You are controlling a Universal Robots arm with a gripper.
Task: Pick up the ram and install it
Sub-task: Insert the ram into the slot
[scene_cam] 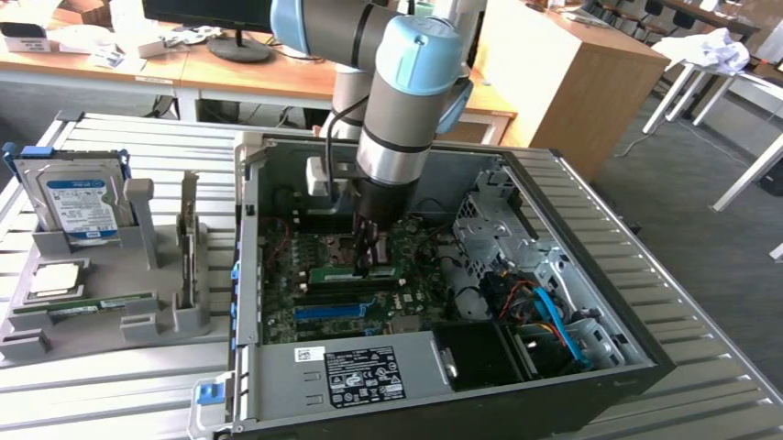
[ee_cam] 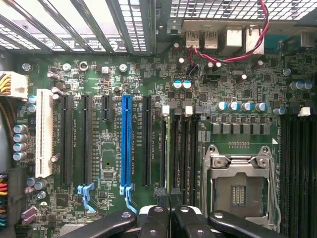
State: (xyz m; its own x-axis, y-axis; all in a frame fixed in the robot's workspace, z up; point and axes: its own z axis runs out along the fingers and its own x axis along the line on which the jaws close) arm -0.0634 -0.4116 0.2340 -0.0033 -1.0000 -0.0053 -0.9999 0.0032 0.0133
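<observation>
My gripper reaches straight down into the open computer case, over the motherboard. It is shut on the ram, a thin green stick held on edge just above the board. In the wrist view the ram shows edge-on as a thin line running away from the black fingertips. It lies along the dark memory slots beside the processor socket. Whether it sits in a slot I cannot tell.
On the exterior view's left, a grey holder carries a silver hard drive, a square processor chip and another green stick. Blue and white expansion slots and a red cable lie around the gripper.
</observation>
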